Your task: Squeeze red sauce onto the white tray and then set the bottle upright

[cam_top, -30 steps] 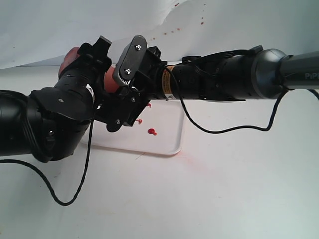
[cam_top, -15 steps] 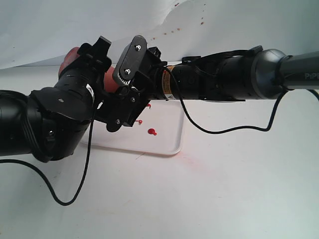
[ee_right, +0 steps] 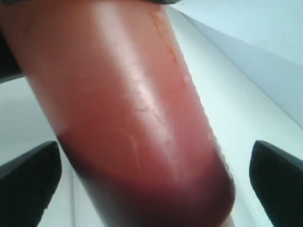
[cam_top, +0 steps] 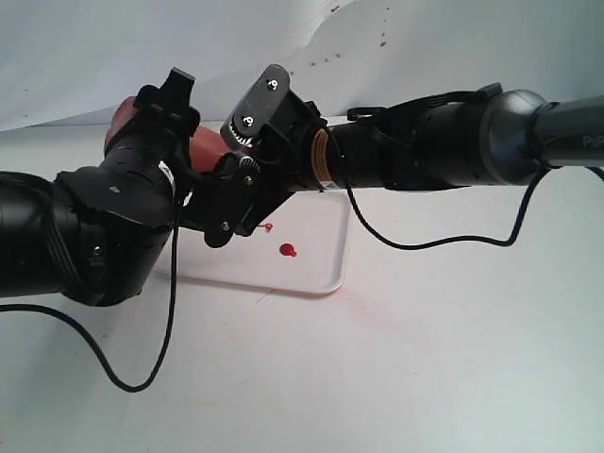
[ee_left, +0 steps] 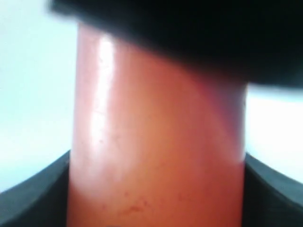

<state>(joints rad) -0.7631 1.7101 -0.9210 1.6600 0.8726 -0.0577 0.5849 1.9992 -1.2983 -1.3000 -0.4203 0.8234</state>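
Note:
The bottle [cam_top: 203,149] is held tilted above the white tray [cam_top: 316,257], mostly hidden by both grippers; its red nozzle tip [cam_top: 268,227] pokes out below them. A small blob of red sauce [cam_top: 288,251] lies on the tray. My left gripper [cam_top: 156,127] is shut on the bottle [ee_left: 156,142], whose body fills the span between the fingers. My right gripper [cam_top: 247,165] sits around the bottle [ee_right: 137,123] with its fingers [ee_right: 28,182] standing off either side, white gaps showing, so it is open.
Red spatter dots mark the white backdrop [cam_top: 326,59]. A faint red smear [cam_top: 363,307] stains the table by the tray's near corner. Black cables [cam_top: 132,382] [cam_top: 425,243] hang from the left arm and the right arm.
The bottle and left gripper have shifted slightly left. The right gripper has rolled about its axis, its side plate now tilted further over.

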